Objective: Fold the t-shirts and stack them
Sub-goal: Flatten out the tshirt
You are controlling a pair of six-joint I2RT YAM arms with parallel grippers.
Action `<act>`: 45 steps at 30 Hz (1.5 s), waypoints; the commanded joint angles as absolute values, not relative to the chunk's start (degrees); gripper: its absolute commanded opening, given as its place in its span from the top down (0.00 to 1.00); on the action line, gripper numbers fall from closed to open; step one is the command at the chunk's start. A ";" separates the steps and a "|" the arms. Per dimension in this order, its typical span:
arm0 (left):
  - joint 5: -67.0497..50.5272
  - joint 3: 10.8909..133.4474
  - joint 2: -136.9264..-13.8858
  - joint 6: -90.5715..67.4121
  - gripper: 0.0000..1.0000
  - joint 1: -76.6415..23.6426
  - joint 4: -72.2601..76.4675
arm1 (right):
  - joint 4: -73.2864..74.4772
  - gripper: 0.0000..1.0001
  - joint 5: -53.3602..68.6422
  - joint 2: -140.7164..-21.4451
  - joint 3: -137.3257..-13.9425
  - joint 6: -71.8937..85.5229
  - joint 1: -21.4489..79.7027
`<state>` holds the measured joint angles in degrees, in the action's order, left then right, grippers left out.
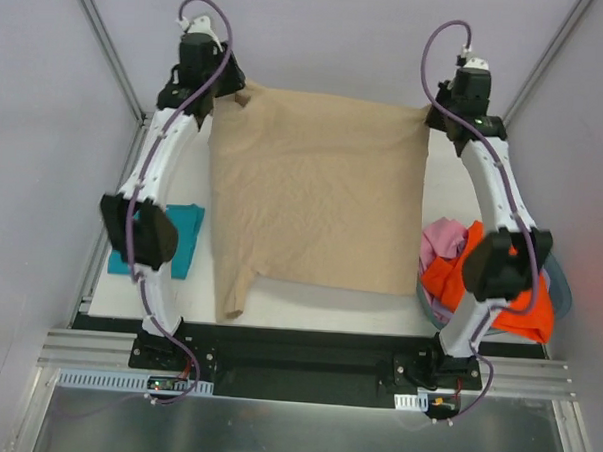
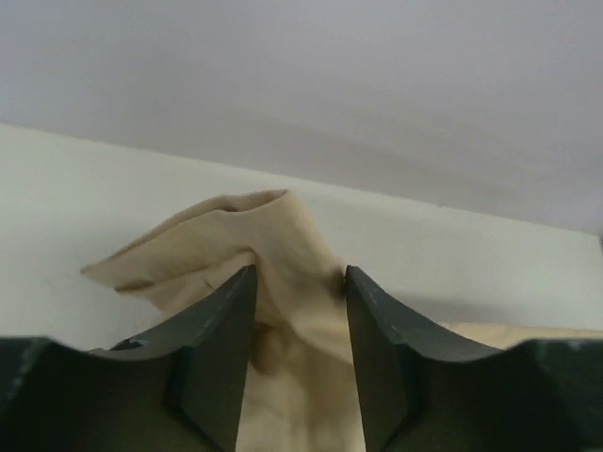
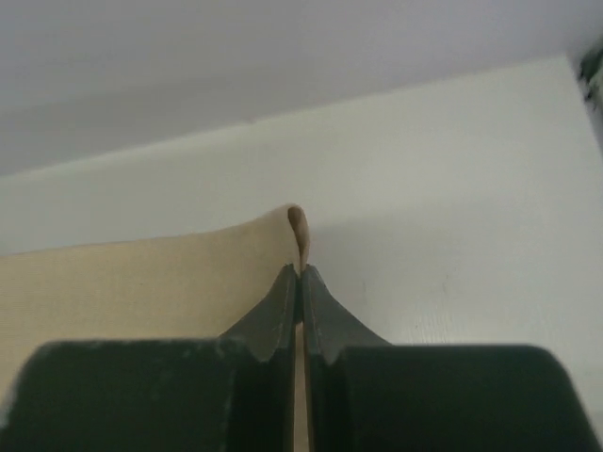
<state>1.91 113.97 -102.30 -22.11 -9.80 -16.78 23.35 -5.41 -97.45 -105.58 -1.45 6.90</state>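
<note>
Outstretched at far corners of the tan t-shirt (image 1: 318, 187), right end effector (image 3: 300, 273) pinches one; wrist view alone shows left end effector (image 2: 300, 273) parted.

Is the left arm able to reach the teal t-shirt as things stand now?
Probably yes, once it folds back. The teal t-shirt lies uncovered, beside the tan t-shirt. But the left gripper is at the tan t-shirt's far corner, and the arm's elbow hangs over the teal one.
</note>
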 commanded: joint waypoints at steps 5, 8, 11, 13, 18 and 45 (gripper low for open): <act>-1.06 130.26 -124.19 -16.97 0.01 -8.53 -21.71 | 29.09 0.03 2.89 -128.83 -133.03 1.41 1.23; 1.31 125.00 -120.52 -16.35 0.01 -8.53 -21.71 | 26.12 0.03 5.97 -128.07 -130.36 1.93 1.41; 0.36 116.83 -114.99 -17.75 0.01 -8.53 -21.80 | 22.50 0.03 7.29 -121.66 -120.96 1.76 1.84; -1.30 110.15 -111.73 -19.15 0.01 -8.53 -21.80 | 23.55 0.03 8.60 -116.82 -115.26 0.45 2.80; -4.39 94.09 -99.42 -24.86 0.01 -8.53 -21.88 | 27.50 0.03 9.49 -106.20 -103.03 -3.95 8.95; -4.22 61.08 -75.75 -34.81 0.01 -8.96 -21.71 | 34.46 0.03 13.18 -130.16 -110.31 2.72 17.50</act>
<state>-4.05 57.41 -72.31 -34.59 -8.95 -22.65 33.67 10.87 -129.16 -107.94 0.91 21.39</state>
